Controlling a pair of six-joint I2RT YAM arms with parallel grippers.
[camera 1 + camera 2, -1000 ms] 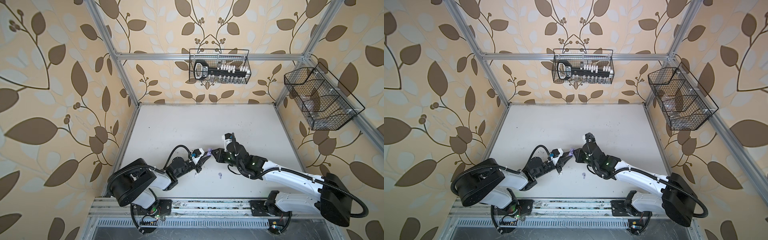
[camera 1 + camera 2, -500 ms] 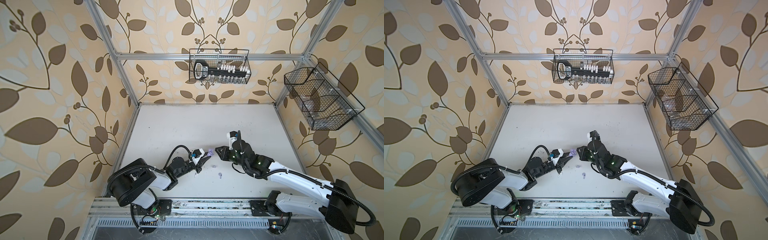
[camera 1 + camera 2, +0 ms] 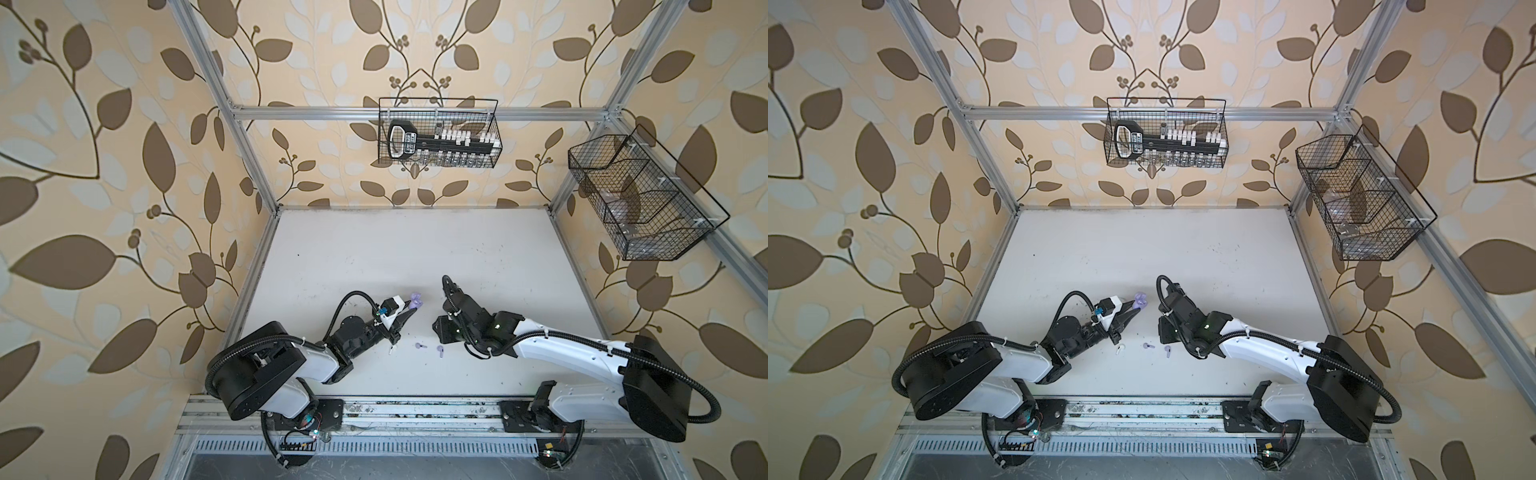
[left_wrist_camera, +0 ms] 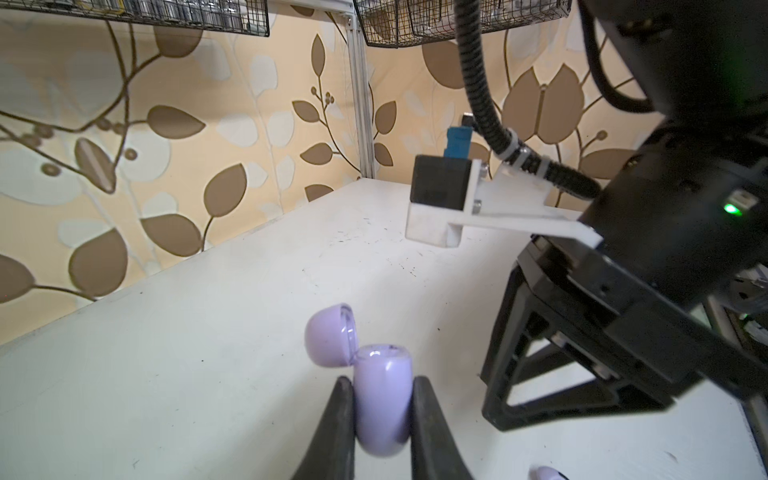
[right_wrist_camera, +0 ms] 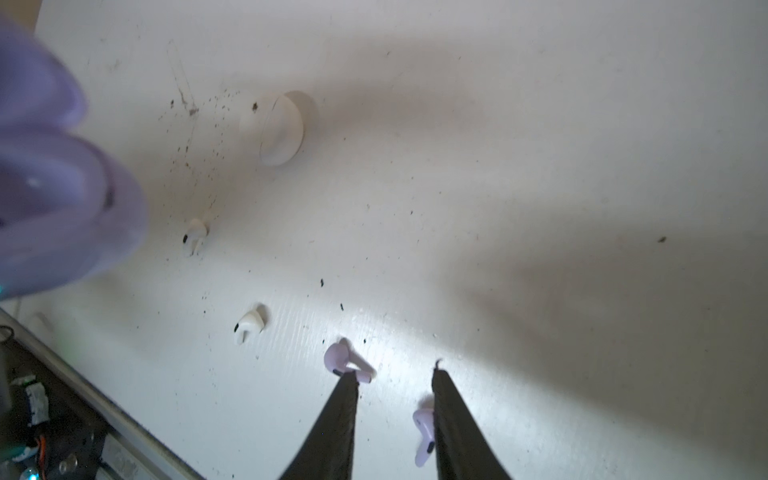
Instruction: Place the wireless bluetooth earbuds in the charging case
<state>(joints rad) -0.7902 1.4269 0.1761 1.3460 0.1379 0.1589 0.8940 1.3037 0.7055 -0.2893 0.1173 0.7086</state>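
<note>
Jaws of the left gripper (image 4: 382,386) are clamped on the lavender charging case (image 4: 381,409), its lid swung open. The right gripper (image 5: 395,373) has its jaws apart, holding nothing. One lavender earbud (image 5: 341,360) lies on the table (image 5: 540,158) at one fingertip, and a second lavender earbud (image 5: 423,434) lies beside the other finger.

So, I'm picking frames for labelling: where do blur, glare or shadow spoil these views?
Right wrist view: the lavender charging case is a close, blurred mass; glare whitens the table beside a lavender earbud, broad soft shadow beyond. Left wrist view: case crisp, wallpaper smeared towards the edge. Both top views: evenly lit and sharp.
</note>
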